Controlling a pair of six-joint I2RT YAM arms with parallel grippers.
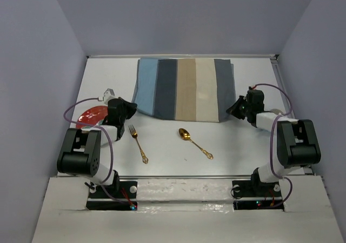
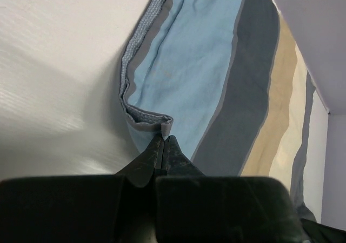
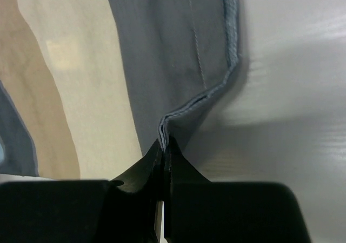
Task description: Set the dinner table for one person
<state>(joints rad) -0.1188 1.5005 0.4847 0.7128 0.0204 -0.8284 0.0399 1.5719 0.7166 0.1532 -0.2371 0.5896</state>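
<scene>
A blue, grey and beige striped cloth placemat (image 1: 184, 89) lies at the back middle of the white dinner table (image 1: 162, 146). My left gripper (image 1: 131, 109) is shut on its near left corner (image 2: 165, 128), the light blue stripe. My right gripper (image 1: 233, 109) is shut on its near right corner (image 3: 165, 129), the dark grey stripe. Both corners are pinched and a little raised. A gold fork (image 1: 137, 142) and a gold spoon (image 1: 194, 142) lie in front of the placemat. A red plate (image 1: 92, 116) sits at the left, partly hidden by my left arm.
The table's silvery front rail (image 1: 184, 177) runs between the arm bases. Grey walls close in the table at the back and both sides.
</scene>
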